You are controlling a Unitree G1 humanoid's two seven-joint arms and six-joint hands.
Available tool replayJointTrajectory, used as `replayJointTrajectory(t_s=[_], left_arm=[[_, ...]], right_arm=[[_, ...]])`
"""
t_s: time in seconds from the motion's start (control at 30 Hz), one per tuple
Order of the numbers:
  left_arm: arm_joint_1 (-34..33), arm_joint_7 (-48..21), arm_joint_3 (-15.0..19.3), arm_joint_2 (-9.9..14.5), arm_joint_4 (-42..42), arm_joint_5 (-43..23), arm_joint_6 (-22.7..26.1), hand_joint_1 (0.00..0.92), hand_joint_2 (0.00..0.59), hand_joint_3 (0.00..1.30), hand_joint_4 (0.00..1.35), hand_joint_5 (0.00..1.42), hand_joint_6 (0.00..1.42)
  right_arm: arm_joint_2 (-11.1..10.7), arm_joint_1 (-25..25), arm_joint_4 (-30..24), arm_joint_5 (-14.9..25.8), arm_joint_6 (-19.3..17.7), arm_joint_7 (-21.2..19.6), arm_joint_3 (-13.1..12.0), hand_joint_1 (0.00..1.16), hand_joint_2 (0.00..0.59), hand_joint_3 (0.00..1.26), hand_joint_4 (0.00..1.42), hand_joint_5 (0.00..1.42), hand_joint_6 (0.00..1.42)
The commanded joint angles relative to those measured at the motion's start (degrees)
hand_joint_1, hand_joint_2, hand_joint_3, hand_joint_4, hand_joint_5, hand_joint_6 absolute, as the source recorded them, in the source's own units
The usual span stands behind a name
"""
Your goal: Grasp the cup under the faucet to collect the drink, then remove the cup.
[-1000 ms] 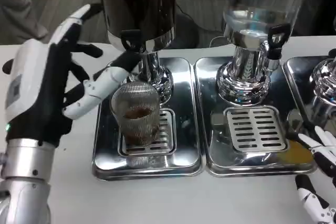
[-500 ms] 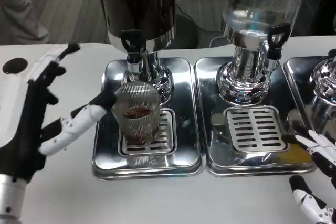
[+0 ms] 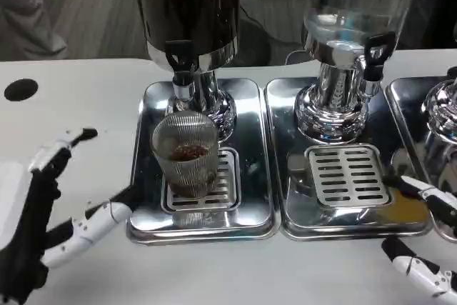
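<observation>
Our left hand (image 3: 36, 212) hangs spread, holding nothing; the filled cup (image 3: 187, 153) stands beyond its fingertips. A clumsy sideways reach could topple it.

A clear-tank dispenser (image 3: 348, 41) stood on its own steel drip tray (image 3: 343, 212) with a slotted grate (image 3: 348, 175), and a black round mark (image 3: 20, 89) lay on the white table (image 3: 78, 98).

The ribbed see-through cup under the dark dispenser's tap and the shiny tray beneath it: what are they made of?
The ribbed see-through cup looks like clear glass or plastic: brown drink shows through its fluted wall. The shiny tray looks like polished metal, probably stainless steel, given its mirror-like reflections.
</observation>
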Motion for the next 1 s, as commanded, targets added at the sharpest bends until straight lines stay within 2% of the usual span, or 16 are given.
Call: replayJointTrajectory(t_s=[0.03, 0.17, 0.3, 0.47, 0.63, 0.8, 1.0], left_arm=[[2.8, 1.2, -1.5, -0.3, 0.8, 2.2, -2.0, 0.0, 0.038, 0.23, 0.15, 0.21, 0.53], [5.6, 2.8, -2.6, -1.0, 2.3, 2.4, -4.0, 0.0, 0.038, 0.23, 0.14, 0.19, 0.5], [7.6, 3.9, -3.0, -1.4, 3.0, 2.6, -5.7, 0.0, 0.038, 0.22, 0.13, 0.18, 0.5], [10.2, 5.2, -4.0, -1.4, 4.4, 3.0, -7.7, 0.0, 0.038, 0.22, 0.13, 0.18, 0.5], [12.2, 6.5, -4.1, -1.4, 4.7, 3.0, -9.7, 0.0, 0.046, 0.22, 0.13, 0.18, 0.5], [14.4, 7.6, -3.7, -1.3, 4.9, 2.7, -11.8, 0.0, 0.046, 0.22, 0.13, 0.18, 0.5], [17.0, 9.4, -3.1, -1.4, 6.2, 2.1, -14.8, 0.0, 0.048, 0.22, 0.14, 0.18, 0.5]], right_arm=[[-0.1, -2.3, -1.0, 3.4, 3.4, 3.3, 0.5, 0.49, 0.252, 0.21, 0.18, 0.18, 0.09], [0.0, -4.4, -2.2, 5.6, 6.8, 6.0, 1.2, 0.54, 0.224, 0.22, 0.19, 0.2, 0.13], [0.7, -5.6, -4.4, 6.0, 9.5, 7.5, 2.1, 0.56, 0.213, 0.22, 0.21, 0.24, 0.17], [1.8, -7.6, -8.0, 5.9, 14.3, 9.0, 4.3, 0.57, 0.202, 0.23, 0.22, 0.25, 0.17], [2.3, -10.1, -10.5, 3.6, 18.0, 9.9, 6.9, 0.58, 0.177, 0.21, 0.19, 0.21, 0.12], [2.7, -13.1, -12.2, -1.6, 20.1, 9.1, 9.6, 0.61, 0.164, 0.19, 0.17, 0.19, 0.1], [6.0, -17.4, -14.1, -7.4, 25.0, 8.9, 14.8, 0.62, 0.156, 0.19, 0.17, 0.18, 0.1]])
